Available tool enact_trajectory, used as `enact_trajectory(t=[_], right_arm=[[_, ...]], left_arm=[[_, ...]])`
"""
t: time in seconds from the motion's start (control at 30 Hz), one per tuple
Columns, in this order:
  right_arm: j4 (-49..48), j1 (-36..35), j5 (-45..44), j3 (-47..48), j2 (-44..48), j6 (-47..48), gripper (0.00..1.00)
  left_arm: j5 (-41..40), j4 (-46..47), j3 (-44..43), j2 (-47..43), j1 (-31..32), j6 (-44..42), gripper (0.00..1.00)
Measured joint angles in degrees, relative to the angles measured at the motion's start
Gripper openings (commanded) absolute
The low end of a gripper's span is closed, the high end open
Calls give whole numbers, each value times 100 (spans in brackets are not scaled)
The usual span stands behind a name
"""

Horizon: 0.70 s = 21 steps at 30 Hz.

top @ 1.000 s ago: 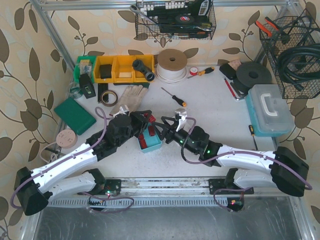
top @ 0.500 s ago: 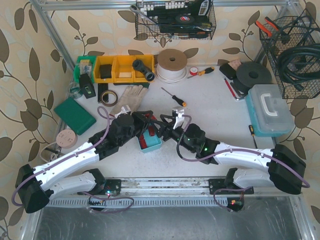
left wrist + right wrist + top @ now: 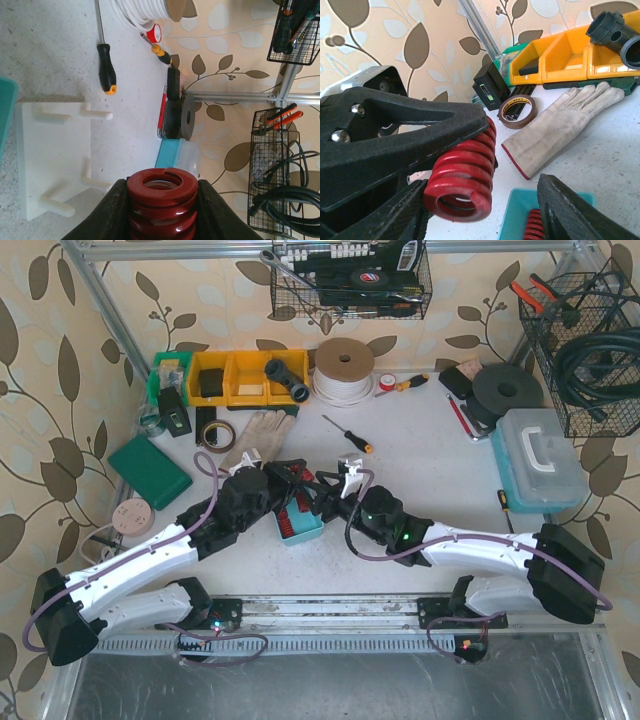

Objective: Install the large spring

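Observation:
My left gripper point(image 3: 161, 190) is shut on the large red spring point(image 3: 161, 186), held by its sides with one end sticking out. In the right wrist view the spring point(image 3: 462, 177) hangs in the air between the open fingers of my right gripper point(image 3: 485, 215), close to the left finger point(image 3: 402, 212). The white peg board point(image 3: 55, 155) with several pegs lies on the table below and ahead of the spring. In the top view both grippers meet mid-table, left point(image 3: 298, 483) and right point(image 3: 318, 495), and the peg board is hidden by the arms.
A teal tray point(image 3: 300, 527) holding more red springs point(image 3: 535, 227) sits just under the grippers. A work glove point(image 3: 560, 125), a tape roll point(image 3: 519, 111), yellow bins point(image 3: 240, 378), a screwdriver point(image 3: 106, 72) and a blue case point(image 3: 535, 460) lie around.
My right arm has moved left toward the left gripper, so its open fingers now flank the spring's free end. The left arm has barely moved.

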<state>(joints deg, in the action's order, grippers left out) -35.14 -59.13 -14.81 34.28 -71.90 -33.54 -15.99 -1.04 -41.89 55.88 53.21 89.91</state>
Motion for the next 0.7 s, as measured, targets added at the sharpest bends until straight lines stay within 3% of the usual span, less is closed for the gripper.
enact_trajectory(t=[0.17, 0.3, 0.7], right_arm=[[33, 0, -2, 85, -57, 22, 58], [94, 0, -26, 149, -72, 74, 50], [378, -52, -39, 315, -72, 210, 0]], left_arm=[[2, -7, -11, -2, 59, -2, 0], [-13, -9, -11, 0, 92, -2, 0], [-92, -55, -26, 28, 118, -7, 0]])
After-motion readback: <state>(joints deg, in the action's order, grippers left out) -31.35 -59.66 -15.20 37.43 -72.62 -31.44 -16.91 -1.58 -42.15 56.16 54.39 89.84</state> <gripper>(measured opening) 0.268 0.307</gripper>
